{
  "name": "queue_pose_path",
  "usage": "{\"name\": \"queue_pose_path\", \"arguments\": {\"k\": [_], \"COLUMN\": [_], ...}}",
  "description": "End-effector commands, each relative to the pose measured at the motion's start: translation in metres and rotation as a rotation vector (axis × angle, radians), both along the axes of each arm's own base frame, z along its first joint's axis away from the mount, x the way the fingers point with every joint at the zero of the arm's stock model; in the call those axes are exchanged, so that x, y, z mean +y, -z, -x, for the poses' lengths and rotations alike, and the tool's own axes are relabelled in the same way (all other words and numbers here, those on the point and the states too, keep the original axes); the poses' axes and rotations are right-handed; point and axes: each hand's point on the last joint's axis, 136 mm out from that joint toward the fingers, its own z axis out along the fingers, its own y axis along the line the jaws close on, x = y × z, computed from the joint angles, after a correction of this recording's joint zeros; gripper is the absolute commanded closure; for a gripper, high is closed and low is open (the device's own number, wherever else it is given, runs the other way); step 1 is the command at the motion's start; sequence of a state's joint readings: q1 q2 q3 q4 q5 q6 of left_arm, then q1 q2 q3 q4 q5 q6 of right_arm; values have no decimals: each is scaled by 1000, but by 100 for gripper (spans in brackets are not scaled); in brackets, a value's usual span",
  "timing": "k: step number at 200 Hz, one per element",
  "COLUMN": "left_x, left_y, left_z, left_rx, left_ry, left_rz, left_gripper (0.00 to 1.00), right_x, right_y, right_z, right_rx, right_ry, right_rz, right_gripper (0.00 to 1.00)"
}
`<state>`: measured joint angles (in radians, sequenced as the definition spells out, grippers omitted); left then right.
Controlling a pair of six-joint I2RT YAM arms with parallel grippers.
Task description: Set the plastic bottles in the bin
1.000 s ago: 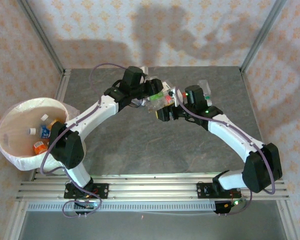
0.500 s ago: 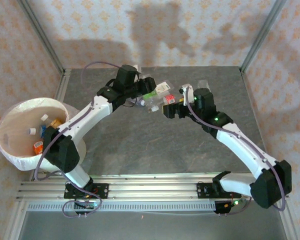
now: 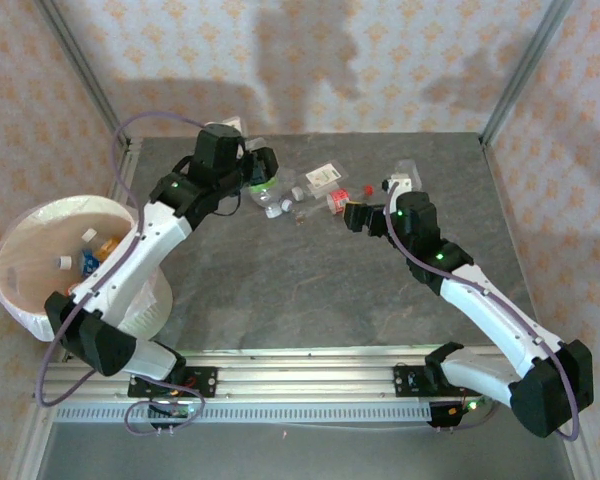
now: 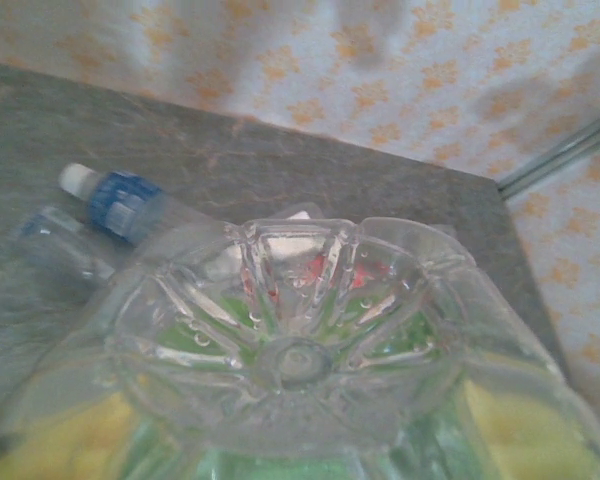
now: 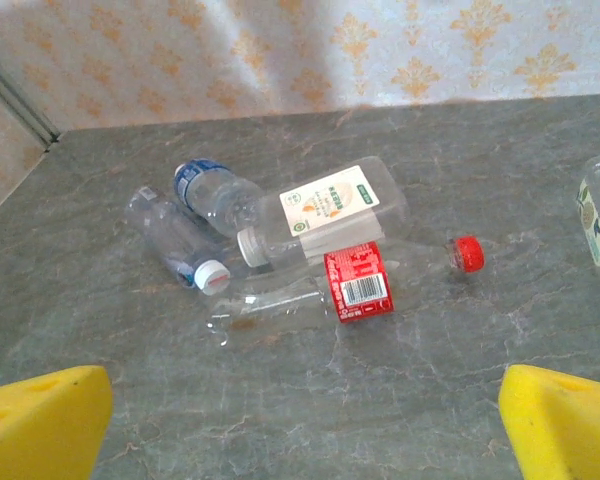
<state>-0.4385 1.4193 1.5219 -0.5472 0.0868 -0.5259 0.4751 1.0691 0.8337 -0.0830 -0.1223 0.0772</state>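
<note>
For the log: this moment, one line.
left gripper: shut on green-label bottle | right gripper: open, near red-label bottle | bin: bottles inside

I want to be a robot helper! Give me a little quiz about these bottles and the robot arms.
1. True or false: the right end effector is shut on a bottle.
2. Pick one: the cap on the red-labelled bottle is A) blue, B) red, C) green.
3. Fill in: the held bottle in the left end effector has a ___ label.

Key: 1. False, it is open and holds nothing. 2. B. 3. Green.
</note>
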Motion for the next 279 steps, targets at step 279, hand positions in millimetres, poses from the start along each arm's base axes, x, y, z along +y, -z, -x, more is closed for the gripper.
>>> {"name": "queue_pose_path", "arguments": {"k": [279], "left_x": [365], "left_y": [-40], "left_z": [221], "left_rx": [164], "left_ry": [-1272], "left_rz": [-687], "left_gripper": [47], "right_x": [5], "right_y": [12], "right_z": [-25], "right_rx": [-15], "right_ry": [38], "right_rz": [31], "right_gripper": [1]}}
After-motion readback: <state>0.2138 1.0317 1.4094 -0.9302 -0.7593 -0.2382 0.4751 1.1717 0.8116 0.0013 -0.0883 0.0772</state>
